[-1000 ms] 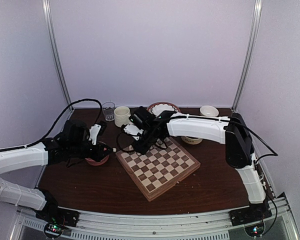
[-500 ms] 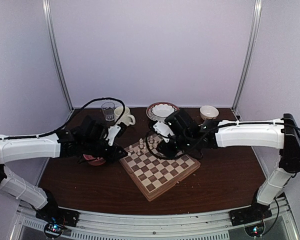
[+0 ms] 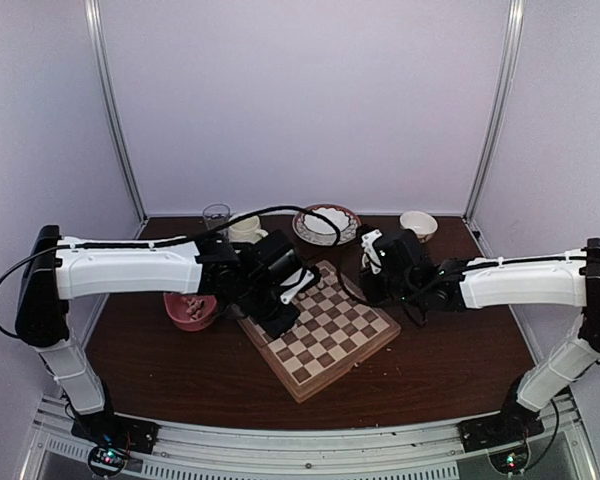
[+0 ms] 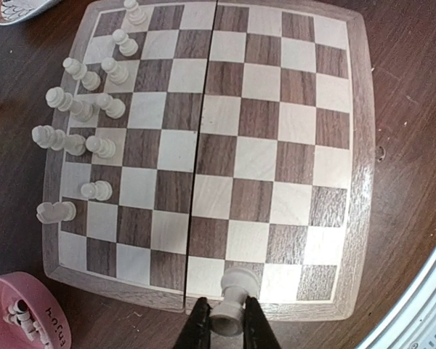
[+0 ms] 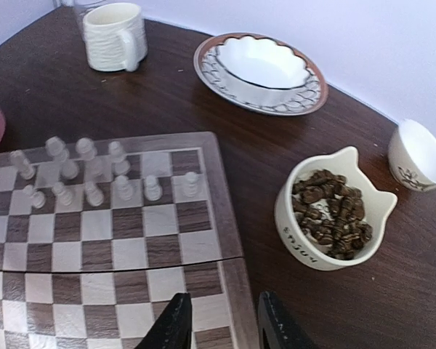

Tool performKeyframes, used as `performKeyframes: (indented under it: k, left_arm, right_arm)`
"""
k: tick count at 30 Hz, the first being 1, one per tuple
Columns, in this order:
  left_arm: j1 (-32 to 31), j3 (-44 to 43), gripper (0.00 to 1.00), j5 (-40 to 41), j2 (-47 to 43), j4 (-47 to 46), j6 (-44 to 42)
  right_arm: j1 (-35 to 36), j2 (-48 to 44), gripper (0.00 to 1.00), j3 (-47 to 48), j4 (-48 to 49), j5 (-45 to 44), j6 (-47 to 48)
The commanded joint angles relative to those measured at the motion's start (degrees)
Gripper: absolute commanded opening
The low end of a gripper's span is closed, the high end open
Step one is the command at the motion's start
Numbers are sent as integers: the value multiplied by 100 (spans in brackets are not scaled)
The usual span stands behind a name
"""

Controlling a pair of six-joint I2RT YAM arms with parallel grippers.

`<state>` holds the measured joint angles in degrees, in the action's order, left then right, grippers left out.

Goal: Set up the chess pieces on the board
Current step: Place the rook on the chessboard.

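Chess piece [image 4: 233,285] pinched in my left gripper [image 4: 228,324], over the board [image 4: 291,156] edge.
Its long axis points boardward; set pieces [image 4: 94,109] line the adjoining side. My right gripper [image 5: 221,320] hangs parted, empty.

Chessboard [image 4: 276,145] checkered in light tan and dark brown, rimmed in brown wood; chess pieces [image 4: 102,147] finished in pale cream. Heart-shaped bowl [image 4: 40,309] coloured pink; cat-eared bowl [image 5: 301,240] cream, lettered in black; plate [image 5: 221,78] rim patterned with scales, edged reddish-brown; table [image 5: 392,291] dark brown.

Board [image 4: 276,145] wood, satin sheen; chess pieces [image 4: 96,190] pale, probably wood; table [image 4: 410,87] dark glossy wood.
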<state>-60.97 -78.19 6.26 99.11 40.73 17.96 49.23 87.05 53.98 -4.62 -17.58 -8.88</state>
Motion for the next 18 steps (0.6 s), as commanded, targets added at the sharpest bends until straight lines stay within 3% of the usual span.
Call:
performKeyframes:
  k: [1, 10, 18]
  left_arm:
    - [-107, -642, 0, 477, 574, 799, 21]
    - [-176, -1712, 0, 523, 1662, 1521, 109]
    - [-187, -1960, 2, 385, 2026, 1675, 120]
  right_arm:
    - [-403, -315, 35, -359, 396, -248, -603]
    - [-650, -1192, 34, -1224, 1127, -481, -789]
    - [-669, -1316, 33, -1363, 1308, -532, -751]
